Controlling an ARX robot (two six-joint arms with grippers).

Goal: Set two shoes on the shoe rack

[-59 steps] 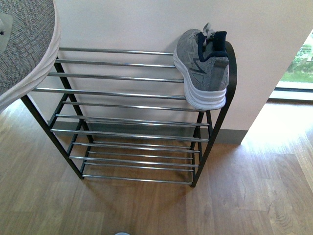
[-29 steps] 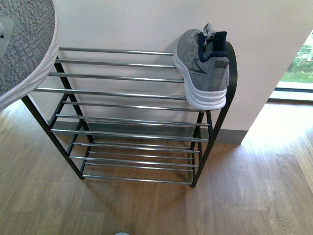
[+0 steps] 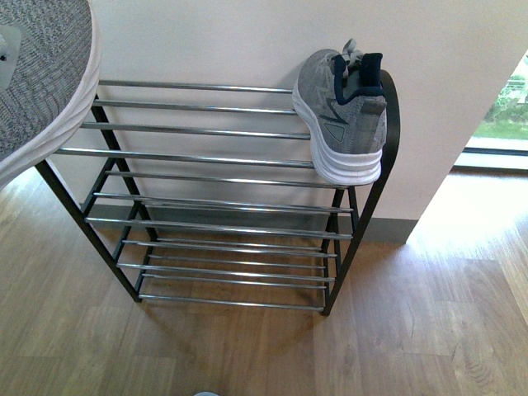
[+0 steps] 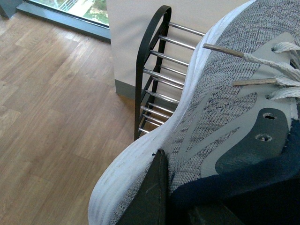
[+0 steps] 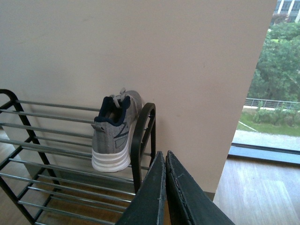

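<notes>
One grey sneaker (image 3: 342,111) with a thick white sole stands on the top tier of the shoe rack (image 3: 206,157), at its right end, heel toward me. It also shows in the right wrist view as the sneaker (image 5: 115,133) beside the black side frame (image 5: 140,136). The other grey sneaker (image 3: 41,74) hangs close to the camera at the upper left, above the rack's left end. My left gripper (image 4: 168,187) is shut on this sneaker (image 4: 225,103) at its navy collar; one dark finger (image 4: 152,192) lies against its side. My right gripper (image 5: 165,157) is shut and holds nothing, off the rack's right end.
The rack stands against a cream wall (image 3: 247,41) on a wooden floor (image 3: 412,330). Its lower tiers (image 3: 223,247) hold nothing. A floor-level window (image 3: 503,124) lies to the right, past the wall's corner.
</notes>
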